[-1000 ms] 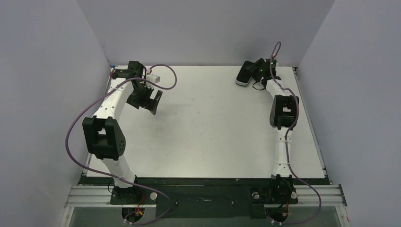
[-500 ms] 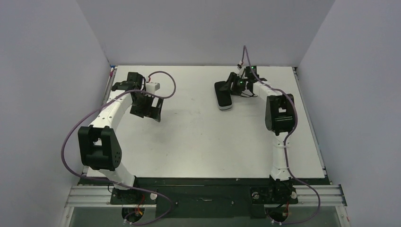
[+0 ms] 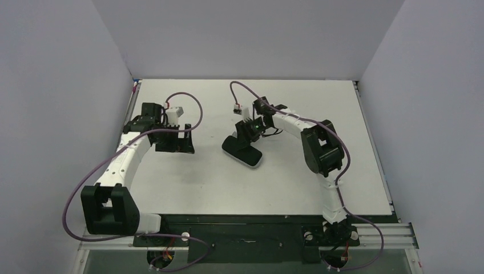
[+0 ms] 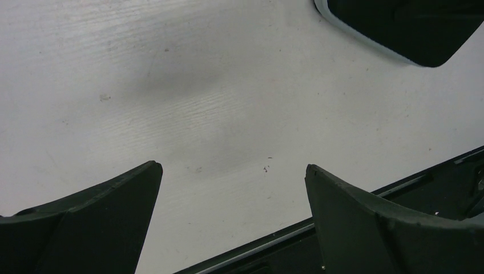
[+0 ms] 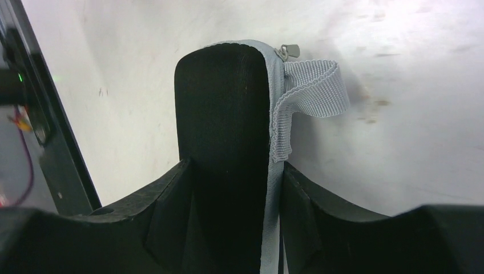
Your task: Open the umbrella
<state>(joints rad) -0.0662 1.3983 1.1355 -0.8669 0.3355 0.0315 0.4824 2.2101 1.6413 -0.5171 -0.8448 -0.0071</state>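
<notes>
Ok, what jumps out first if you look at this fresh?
The black case with a grey zip edge, clamped in the right gripper near the middle, its grey webbing loop sticking out sideways. Then the left gripper, jaws wide and empty, hovering over the tabletop to the left.

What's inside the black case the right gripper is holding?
Nothing inside shows. The black case in the right gripper looks closed along its grey zip edge, with a grey strap loop beside it. The shell hides whatever it contains.
</notes>
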